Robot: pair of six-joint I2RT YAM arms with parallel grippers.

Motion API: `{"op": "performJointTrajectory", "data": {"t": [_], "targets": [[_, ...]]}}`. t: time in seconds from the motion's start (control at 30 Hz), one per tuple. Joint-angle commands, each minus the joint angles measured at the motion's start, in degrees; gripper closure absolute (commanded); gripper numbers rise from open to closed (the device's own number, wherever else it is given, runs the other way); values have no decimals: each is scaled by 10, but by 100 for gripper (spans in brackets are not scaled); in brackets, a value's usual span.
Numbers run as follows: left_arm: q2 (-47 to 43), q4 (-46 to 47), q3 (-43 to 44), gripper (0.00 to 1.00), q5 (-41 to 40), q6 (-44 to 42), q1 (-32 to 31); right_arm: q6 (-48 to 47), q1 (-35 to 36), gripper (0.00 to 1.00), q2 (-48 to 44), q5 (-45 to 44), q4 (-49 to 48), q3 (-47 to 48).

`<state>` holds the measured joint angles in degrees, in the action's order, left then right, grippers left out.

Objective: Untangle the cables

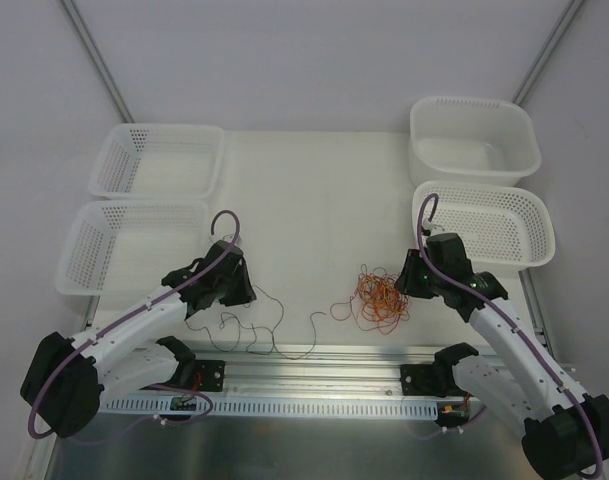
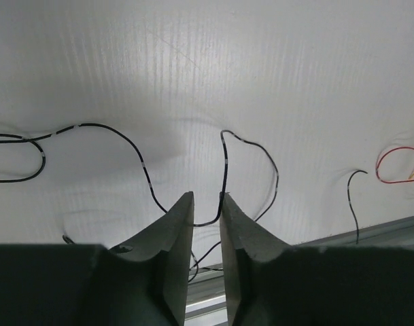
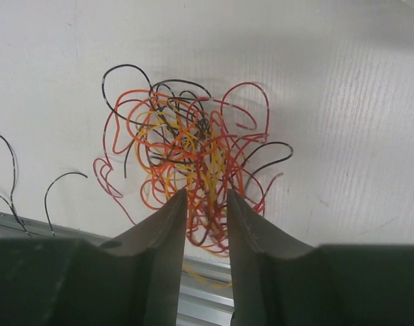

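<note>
Hovering low over the white ribbed desk (image 2: pixel 193 61), the left end effector (image 2: pixel 207 198) had its two dark wedge-shaped fingers (image 2: pixel 173 231) parted by a narrow gap, wider than any strand, and gripped nothing. A thin black curly cable with pale bands (image 2: pixel 142 163) crossed that gap just behind the fingertips. It rose in a loop ahead of them and to their right, and trailed off in long curves to their left. Farther to the right of this end effector a short black cable end (image 2: pixel 353 204) stood apart, and past it a red cable loop (image 2: pixel 393 166) showed at the picture's edge. A silver aluminium rail (image 2: pixel 370 229) lay below and behind the tips.

The right end effector (image 3: pixel 207 193) had its fingers (image 3: pixel 166 231) somewhat wider apart. A tangled bundle of orange, red, black and pale yellow cables (image 3: pixel 193 149) lay on the desk directly ahead of the tips, with several strands running into the gap. Whether the fingers touched them could not be told, and none looked pinched.

From above, the bundle (image 1: pixel 379 298) sat just in front of the right end effector (image 1: pixel 409 285), between the two arms. The black cable (image 1: pixel 254 335) sprawled from the left end effector (image 1: pixel 239 290) toward it. Two white perforated plastic baskets (image 1: pixel 169 128) (image 1: pixel 134 206) stood beyond the left end effector. A white solid plastic tub (image 1: pixel 524 150) and another white perforated basket (image 1: pixel 484 186) stood beyond the right one.
</note>
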<state>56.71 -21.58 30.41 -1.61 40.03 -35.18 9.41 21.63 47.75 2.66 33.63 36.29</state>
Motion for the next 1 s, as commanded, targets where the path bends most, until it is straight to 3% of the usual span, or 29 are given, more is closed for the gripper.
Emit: {"op": "performJointTrajectory", "data": {"t": [0.0, 0.07, 0.2, 0.3, 0.43, 0.57, 0.63, 0.83, 0.97], "targets": [[3, 17, -14, 77, 6, 38, -1, -4, 3, 65, -19, 11, -16, 0], [-3, 15, -12, 64, 9, 31, -2, -7, 3, 55, -24, 22, -16, 0], [-23, -21, 8, 47, 6, 39, -1, -18, 3, 42, -31, 34, -12, 4], [-39, -68, 25, 28, -17, 87, -3, -26, 4, 32, -42, 38, 0, 12], [-46, -146, 56, 13, -81, 193, -12, -33, 5, 20, -56, 46, 6, 16], [-55, -254, 98, 8, -179, 319, -30, -37, 6, 13, -64, 60, 11, 15], [-47, -311, 109, 7, -189, 390, -31, -40, 5, 12, -71, 66, 9, 11], [-19, -344, 91, 7, -158, 543, -66, -47, 5, 8, -76, 86, -2, -4], [0, -341, 72, 4, -197, 612, -116, -50, 6, 7, -80, 112, -15, -15]]}}
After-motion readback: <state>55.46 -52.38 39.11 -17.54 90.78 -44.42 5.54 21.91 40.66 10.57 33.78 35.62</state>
